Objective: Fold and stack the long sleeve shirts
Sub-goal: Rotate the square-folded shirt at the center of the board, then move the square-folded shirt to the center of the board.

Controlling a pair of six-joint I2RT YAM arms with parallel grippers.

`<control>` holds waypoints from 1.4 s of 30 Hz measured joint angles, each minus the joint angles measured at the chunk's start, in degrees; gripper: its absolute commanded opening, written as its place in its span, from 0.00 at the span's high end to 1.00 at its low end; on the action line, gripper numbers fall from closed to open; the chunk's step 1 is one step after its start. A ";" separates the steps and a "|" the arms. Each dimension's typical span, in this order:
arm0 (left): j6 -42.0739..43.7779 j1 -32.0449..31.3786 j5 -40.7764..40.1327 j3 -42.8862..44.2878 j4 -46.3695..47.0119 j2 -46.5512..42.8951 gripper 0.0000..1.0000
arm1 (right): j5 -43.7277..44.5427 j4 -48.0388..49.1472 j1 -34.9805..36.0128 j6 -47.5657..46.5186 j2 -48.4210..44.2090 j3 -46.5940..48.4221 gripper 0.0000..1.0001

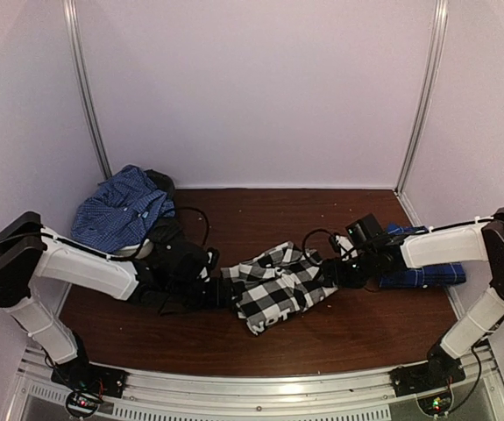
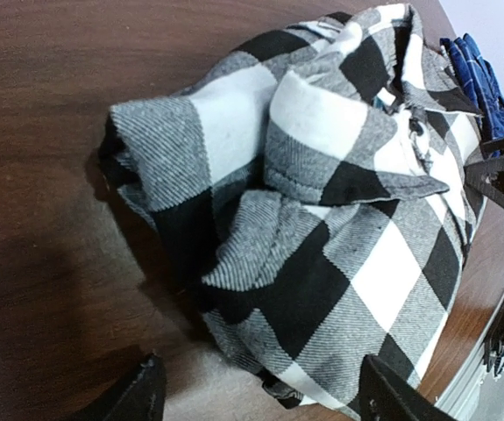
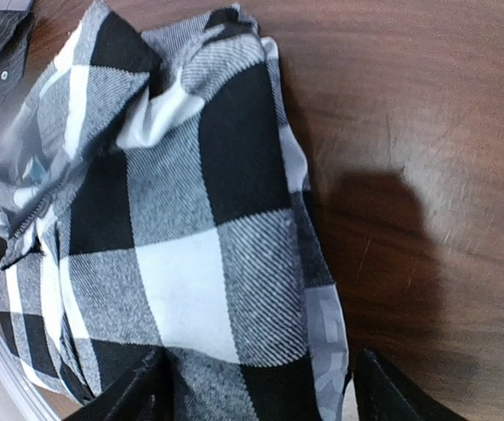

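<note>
The black-and-white check shirt [image 1: 278, 285] lies bunched in the middle of the brown table. My left gripper [image 1: 225, 291] is at its left end and my right gripper [image 1: 337, 274] at its right end, both low over the table. In the left wrist view the shirt [image 2: 322, 202] fills the frame, and my left gripper [image 2: 260, 368] is open with the shirt's near edge between the fingers. In the right wrist view my right gripper [image 3: 259, 360] is open astride the shirt's [image 3: 181, 228] edge. A crumpled blue shirt [image 1: 120, 210] lies at the back left.
A folded blue plaid cloth [image 1: 422, 272] lies under my right arm, also seen as a blue cloth [image 2: 471, 61] in the left wrist view. A black cloth [image 1: 159, 186] and a white rounded object [image 1: 136, 251] sit by the crumpled blue shirt. Walls close the back and sides.
</note>
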 measured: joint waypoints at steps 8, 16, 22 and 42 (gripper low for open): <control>2.16 0.31 2.14 7.08 0.28 6.60 0.42 | -4.92 6.69 1.64 5.22 -7.63 -11.37 0.39; 5.27 4.31 2.82 10.78 -0.81 8.35 0.42 | -1.77 3.04 6.40 9.42 -17.42 -13.84 0.08; 8.31 7.13 0.22 11.74 -4.28 7.65 0.30 | 11.39 -8.66 2.12 8.83 -21.46 -5.35 0.04; 13.81 7.23 -5.53 10.62 -11.26 -3.52 0.23 | 25.07 -13.25 -19.50 -4.26 7.48 10.62 0.13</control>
